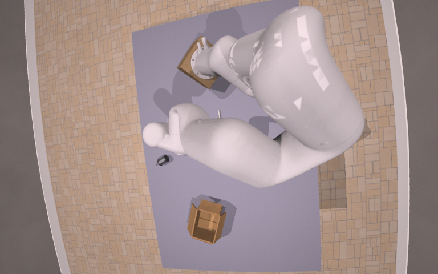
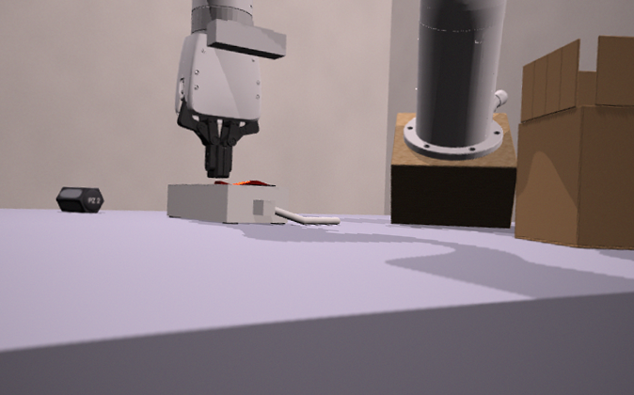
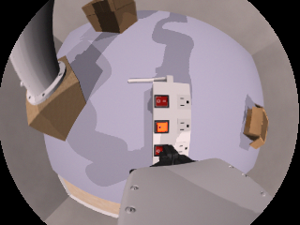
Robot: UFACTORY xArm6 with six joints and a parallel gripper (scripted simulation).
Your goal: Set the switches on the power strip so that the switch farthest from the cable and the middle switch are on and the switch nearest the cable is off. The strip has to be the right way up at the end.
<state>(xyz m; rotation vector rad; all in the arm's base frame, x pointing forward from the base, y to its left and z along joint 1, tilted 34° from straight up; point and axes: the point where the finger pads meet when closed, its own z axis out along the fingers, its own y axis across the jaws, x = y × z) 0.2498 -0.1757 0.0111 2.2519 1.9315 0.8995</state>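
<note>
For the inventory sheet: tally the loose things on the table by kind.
Power strip: 1
Cardboard box: 2
Small black hexagonal piece: 1
Total: 4

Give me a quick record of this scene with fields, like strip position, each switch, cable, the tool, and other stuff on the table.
strip: white power strip, lying right way up on the lilac table
cable: leaves the strip's far end
switch nearest cable: dark red, unlit
middle switch: glowing orange, lit
switch farthest from cable: partly hidden by the tool, state unclear
tool: shut, empty, fingertips just above that last switch
other items: small black hexagonal piece, open cardboard box, another cardboard box
</note>
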